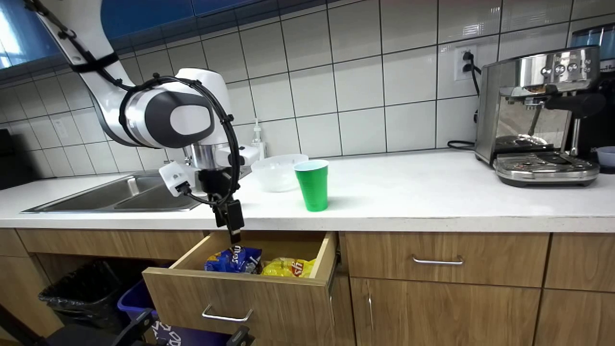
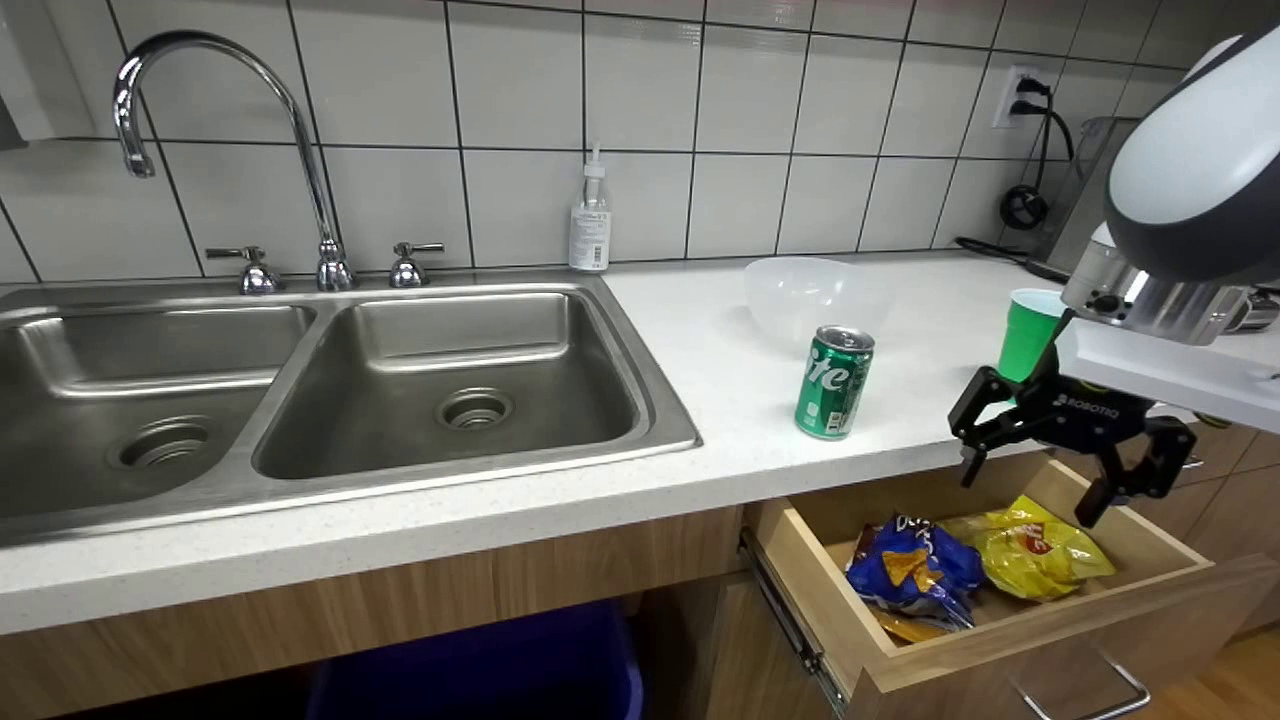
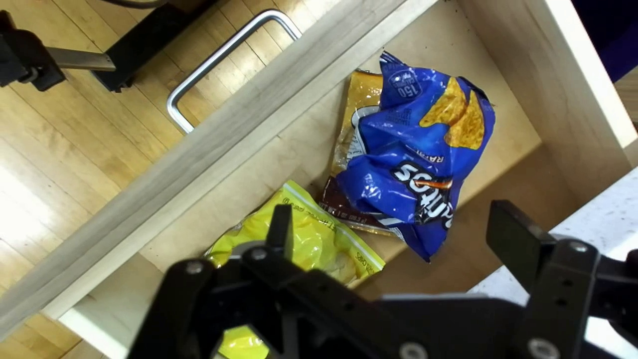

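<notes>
While one claw (image 2: 1030,495) gapes above one drawer (image 1: 269,295), one blue bag (image 3: 421,149), one yellow bag (image 2: 1040,562), one gold-brown bag (image 3: 344,152)

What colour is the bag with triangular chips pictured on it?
The chip bag is mostly blue; the wrist view shows it best.

Blu chip bag (image 3: 421,149) in drwr (image 3: 224,134)

The drawer (image 1: 278,302) can be entered from above; its rear is overhung by the counter (image 1: 432,192), its bottom partly blocked by chip bags (image 3: 421,149).
</notes>
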Motion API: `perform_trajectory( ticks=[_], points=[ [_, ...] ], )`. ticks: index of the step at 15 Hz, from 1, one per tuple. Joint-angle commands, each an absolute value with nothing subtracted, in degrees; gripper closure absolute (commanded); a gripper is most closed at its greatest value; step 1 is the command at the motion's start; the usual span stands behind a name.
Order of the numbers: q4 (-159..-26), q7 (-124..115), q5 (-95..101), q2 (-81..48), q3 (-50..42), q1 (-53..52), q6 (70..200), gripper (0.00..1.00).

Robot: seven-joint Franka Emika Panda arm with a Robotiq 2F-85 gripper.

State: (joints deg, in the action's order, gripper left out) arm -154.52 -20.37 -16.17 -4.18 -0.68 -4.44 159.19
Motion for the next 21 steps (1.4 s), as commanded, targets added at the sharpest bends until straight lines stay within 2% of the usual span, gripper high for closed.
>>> perform_trajectory(
  ticks=[1, 13, 21],
  points=[
    [-154.55, -20.54, -15.91, -4.12, 0.12, -3.59, 159.08, 0.0],
    [-154.69, -20.47, -15.9, -4.12, 0.12, -3.59, 159.08, 0.0],
    [-159.97, -15.93, -10.01, 1.8, -0.28, -3.14, 157.24, 0.0]
  ],
)
